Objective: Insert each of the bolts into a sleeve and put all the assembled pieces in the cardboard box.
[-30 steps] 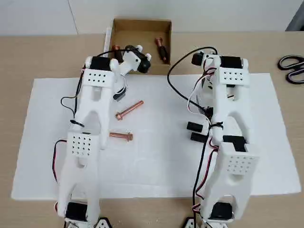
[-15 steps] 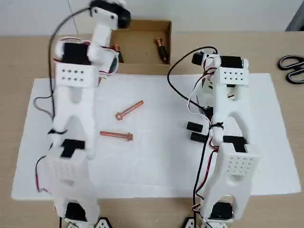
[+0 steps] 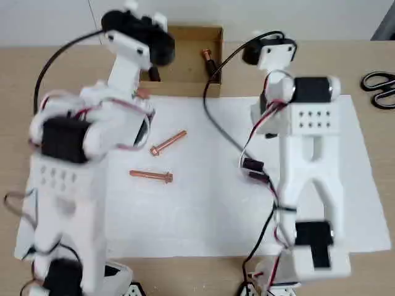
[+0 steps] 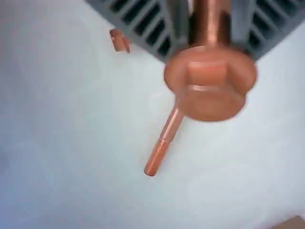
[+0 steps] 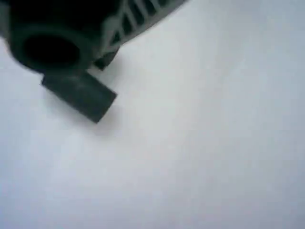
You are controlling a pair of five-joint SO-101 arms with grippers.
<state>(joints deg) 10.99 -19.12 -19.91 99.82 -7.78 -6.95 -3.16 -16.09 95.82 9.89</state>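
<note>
Left end effector [image 4: 208, 21] grips 1 bolt [image 4: 209, 86]; right end effector [image 5: 64, 31], 1 sleeve [image 5: 47, 50].

**What I cannot make out**

In my left wrist view the held bolt [image 4: 209, 83] is blurred, with its shank cut by the frame edge. Its head hides one end of the loose bolt [image 4: 163, 140]. The held sleeve [image 5: 52, 28] and the scissors [image 3: 366, 82] are cropped.

Overhead camera; wrist cameras near sheet [image 3: 210, 209]
</note>
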